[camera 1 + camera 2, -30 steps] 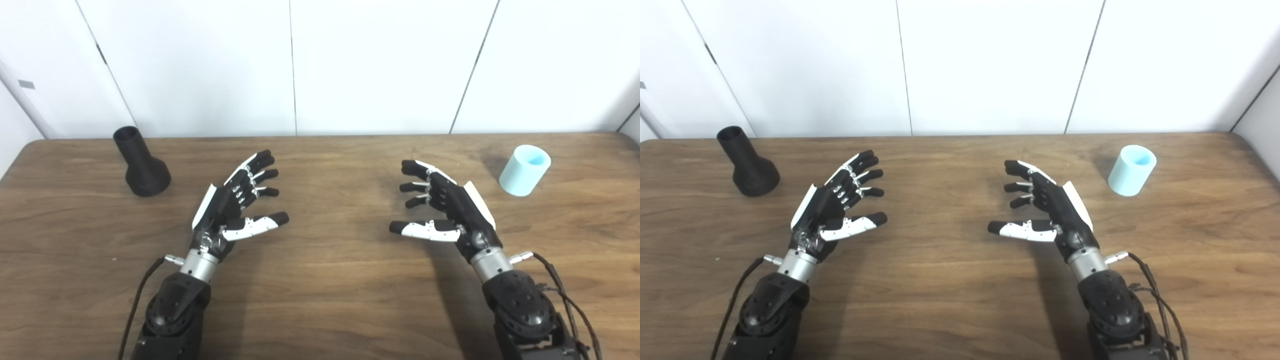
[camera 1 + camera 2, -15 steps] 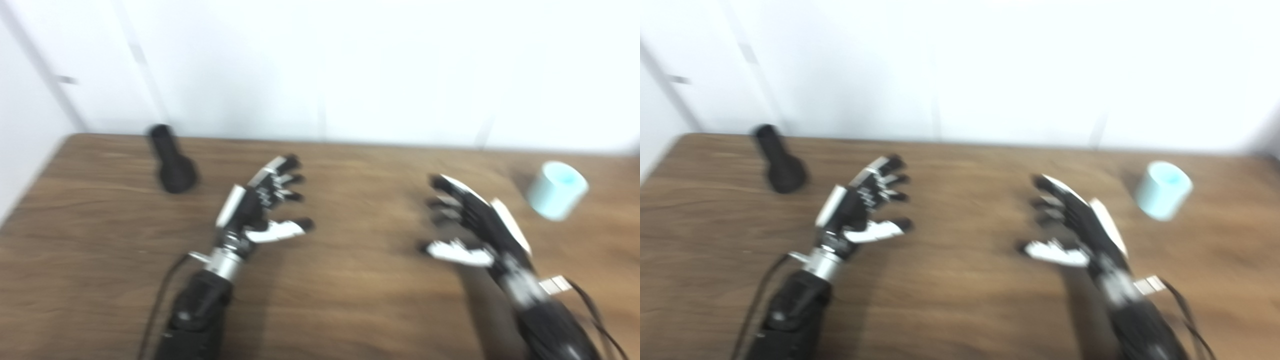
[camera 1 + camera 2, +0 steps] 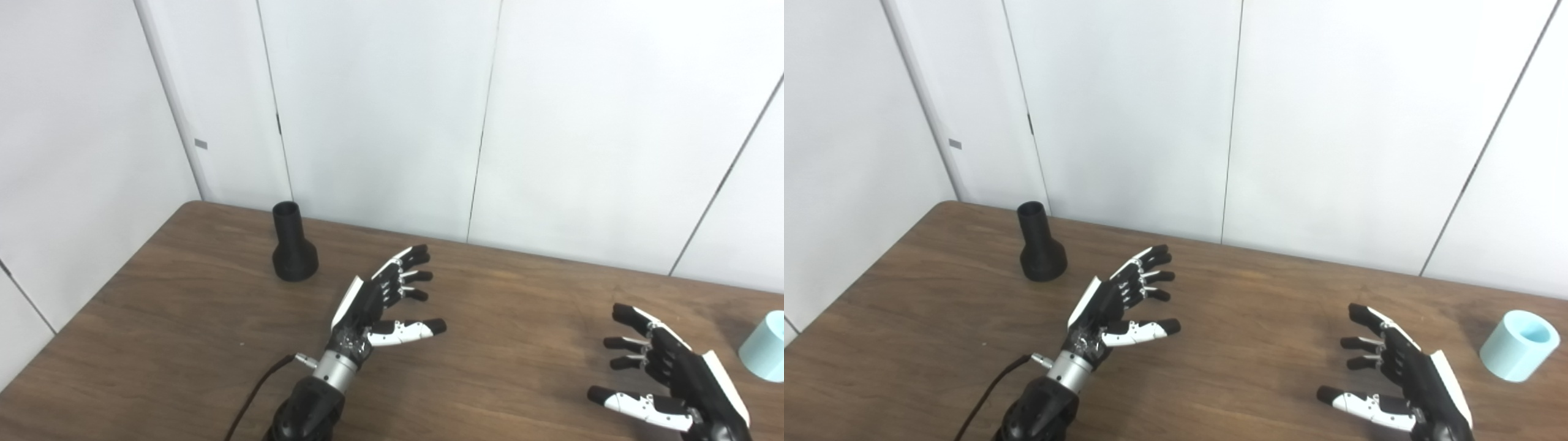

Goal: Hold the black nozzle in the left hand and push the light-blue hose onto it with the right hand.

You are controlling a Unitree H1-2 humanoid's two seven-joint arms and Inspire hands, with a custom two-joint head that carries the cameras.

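Your black nozzle (image 3: 1040, 254) stands upright on its wide base at the counter's (image 3: 937, 318) far left, untouched. Just right of it and nearer you, the left robot hand (image 3: 1118, 300) hovers released, fingers spread, grasping nothing. The right robot hand (image 3: 1396, 373) is likewise released, near the bottom edge. The light-blue hose stands upright at far right, apart from both.

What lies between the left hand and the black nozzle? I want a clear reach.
Only bare table, seen in both eye views: left hand open, black nozzle upright beyond it.
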